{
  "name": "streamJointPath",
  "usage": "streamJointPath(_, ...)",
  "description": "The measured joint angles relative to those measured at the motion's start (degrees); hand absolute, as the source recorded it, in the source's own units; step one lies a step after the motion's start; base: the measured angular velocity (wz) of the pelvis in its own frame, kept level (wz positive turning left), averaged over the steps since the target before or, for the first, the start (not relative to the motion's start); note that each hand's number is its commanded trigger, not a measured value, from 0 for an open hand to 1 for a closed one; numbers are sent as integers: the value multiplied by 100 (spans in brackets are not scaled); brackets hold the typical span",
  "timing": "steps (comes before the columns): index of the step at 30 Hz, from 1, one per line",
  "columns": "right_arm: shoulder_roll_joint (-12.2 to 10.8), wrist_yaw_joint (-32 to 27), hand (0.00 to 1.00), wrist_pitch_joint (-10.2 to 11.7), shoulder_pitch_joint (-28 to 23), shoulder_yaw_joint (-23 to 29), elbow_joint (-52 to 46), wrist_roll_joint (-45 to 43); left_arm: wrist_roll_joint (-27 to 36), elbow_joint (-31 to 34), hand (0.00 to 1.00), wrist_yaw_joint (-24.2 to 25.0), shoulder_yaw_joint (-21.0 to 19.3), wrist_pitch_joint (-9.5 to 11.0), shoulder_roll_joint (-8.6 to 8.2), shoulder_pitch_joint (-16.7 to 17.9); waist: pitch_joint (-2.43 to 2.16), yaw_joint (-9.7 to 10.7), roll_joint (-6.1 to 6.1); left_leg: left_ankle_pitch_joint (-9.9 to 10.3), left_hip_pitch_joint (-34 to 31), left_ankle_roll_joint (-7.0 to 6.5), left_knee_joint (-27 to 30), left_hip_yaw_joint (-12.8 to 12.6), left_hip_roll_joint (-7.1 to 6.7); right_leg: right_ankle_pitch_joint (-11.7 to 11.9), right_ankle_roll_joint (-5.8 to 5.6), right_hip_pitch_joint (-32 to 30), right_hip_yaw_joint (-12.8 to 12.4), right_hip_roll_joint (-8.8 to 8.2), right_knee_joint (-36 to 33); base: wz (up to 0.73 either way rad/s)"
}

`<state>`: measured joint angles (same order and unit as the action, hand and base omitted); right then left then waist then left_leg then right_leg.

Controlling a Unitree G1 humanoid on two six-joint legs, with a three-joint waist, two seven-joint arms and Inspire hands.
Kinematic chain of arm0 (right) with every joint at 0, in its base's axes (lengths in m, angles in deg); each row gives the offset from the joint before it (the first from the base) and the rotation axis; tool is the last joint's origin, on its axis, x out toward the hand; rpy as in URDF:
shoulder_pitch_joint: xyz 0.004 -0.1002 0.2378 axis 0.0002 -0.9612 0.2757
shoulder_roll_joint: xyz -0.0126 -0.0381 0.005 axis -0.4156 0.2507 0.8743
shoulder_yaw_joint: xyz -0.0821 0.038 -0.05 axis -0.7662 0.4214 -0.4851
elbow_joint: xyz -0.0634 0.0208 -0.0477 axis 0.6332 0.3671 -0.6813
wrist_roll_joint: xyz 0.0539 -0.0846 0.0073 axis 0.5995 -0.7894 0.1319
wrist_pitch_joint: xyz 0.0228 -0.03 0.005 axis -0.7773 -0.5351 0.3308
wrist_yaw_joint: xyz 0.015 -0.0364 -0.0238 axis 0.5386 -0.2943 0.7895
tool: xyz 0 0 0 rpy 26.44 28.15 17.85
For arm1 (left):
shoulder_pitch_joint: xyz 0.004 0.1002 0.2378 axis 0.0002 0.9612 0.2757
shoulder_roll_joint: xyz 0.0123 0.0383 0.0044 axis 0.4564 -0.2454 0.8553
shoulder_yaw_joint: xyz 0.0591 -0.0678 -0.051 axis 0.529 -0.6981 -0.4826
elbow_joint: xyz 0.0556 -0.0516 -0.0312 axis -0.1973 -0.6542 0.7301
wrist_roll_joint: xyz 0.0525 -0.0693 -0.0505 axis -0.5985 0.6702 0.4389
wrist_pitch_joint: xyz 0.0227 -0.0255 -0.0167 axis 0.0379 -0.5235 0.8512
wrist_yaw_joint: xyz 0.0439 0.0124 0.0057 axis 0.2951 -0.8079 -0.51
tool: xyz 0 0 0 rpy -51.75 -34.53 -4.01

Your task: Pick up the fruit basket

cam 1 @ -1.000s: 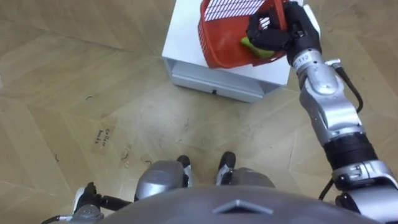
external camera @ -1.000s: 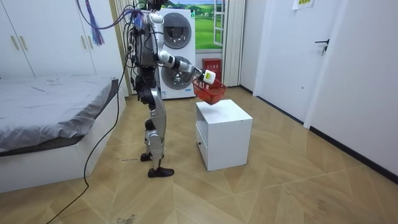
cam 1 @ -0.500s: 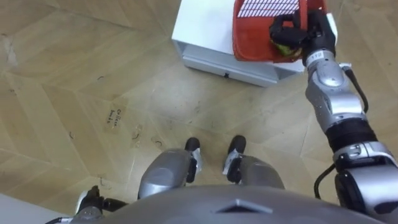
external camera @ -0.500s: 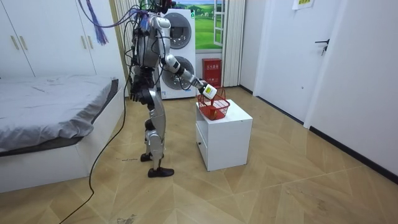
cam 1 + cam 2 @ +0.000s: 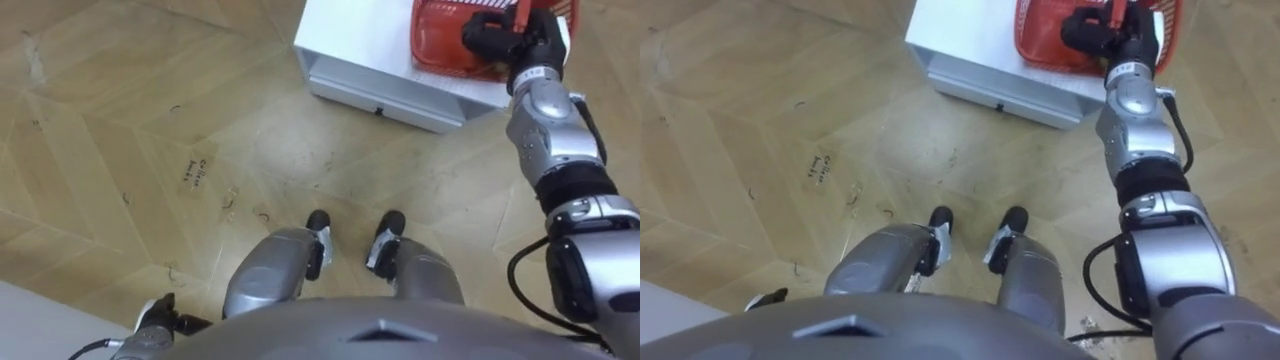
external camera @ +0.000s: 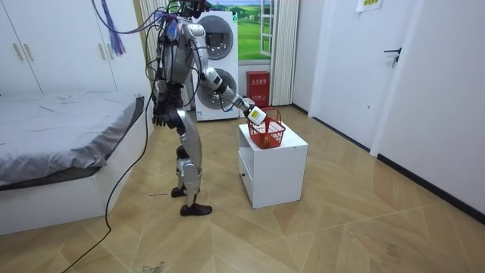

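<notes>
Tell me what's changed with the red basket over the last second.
The right hand lowered the basket: it hung tilted above the white cabinet, and now it stands level on the top, or just above it. The fingers stay curled on it. The cabinet has not moved.

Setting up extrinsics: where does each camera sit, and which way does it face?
Left eye view: on the head, facing down at the floor; knees, feet, left hand low left, right hand curled on the basket handle over the white cabinet.
Right eye view: same head, slightly aside, same downward look; right arm.
Room view: off in the room, side-on; whole robot between bed and cabinet.
Shared: basket, cabinet, right hand.
</notes>
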<state>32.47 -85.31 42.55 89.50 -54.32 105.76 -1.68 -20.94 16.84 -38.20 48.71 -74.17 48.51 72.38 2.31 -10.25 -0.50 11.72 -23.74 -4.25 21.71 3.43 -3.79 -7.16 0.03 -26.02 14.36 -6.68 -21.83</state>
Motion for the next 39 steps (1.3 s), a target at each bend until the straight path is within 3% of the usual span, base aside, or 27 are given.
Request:
streamJointPath(7, 298, 61, 0, -4, 127, 2, 199, 207, 12, -7, 0, 101, 1, -2, 34, -99, 4, -31, -2, 5, -93, 2, 90, -6, -3, -5, 16, -61, 5, -18, -96, 2)
streamJointPath(28, 302, 191, 0, -14, 162, 1, 205, 197, 219, -9, 0, 235, 3, 0, 62, -110, -2, -49, 9, 5, -164, 3, 254, -27, -1, 2, 37, -113, -12, -35, -215, 0)
streamJointPath(38, 302, 261, 0, -22, 156, 1, 164, 326, 192, 13, 0, 207, -9, 1, 93, -70, -43, 8, 93, 4, 112, 4, 159, -39, 18, 9, 46, 175, 18, -11, -68, 0)
streamJointPath(39, 301, 270, 0, -22, 147, 1, 154, 357, 195, 16, 0, 194, -9, 1, 105, -41, -63, 36, 108, 4, 197, 4, 120, -33, 23, 12, 44, 262, 32, 0, -15, 0)
